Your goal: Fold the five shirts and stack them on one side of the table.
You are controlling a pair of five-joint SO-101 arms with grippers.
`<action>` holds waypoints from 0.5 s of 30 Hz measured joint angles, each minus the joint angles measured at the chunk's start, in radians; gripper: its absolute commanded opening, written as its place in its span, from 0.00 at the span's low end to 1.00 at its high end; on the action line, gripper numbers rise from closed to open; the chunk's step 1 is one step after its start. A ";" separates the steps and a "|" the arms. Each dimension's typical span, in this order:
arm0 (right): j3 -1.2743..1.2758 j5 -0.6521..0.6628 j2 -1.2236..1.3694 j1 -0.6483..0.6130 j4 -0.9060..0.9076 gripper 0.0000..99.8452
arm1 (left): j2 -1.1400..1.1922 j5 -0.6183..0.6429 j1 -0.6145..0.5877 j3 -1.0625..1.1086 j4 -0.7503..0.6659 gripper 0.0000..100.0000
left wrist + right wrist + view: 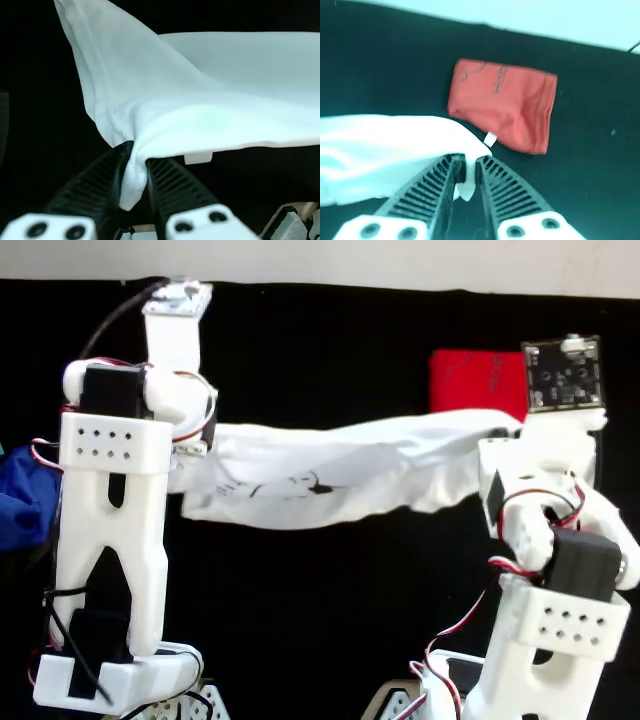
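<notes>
Hanging between left pincer (139,155) and right pincer (469,160): white shirt (320,475).

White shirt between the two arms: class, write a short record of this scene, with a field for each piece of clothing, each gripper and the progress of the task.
white shirt: stretched out between both grippers, a printed drawing showing
left gripper: shut on one end of the white shirt
right gripper: shut on the other end
red shirt: folded, lying on the black table beyond the right gripper
blue cloth: bunched at the table's edge on the left gripper's side
progress: red shirt folded; white shirt not yet folded
</notes>
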 measured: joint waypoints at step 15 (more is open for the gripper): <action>-0.058 0.000 0.000 0.046 -0.150 0.00 | 0.000 0.000 -0.035 -0.321 0.002 0.01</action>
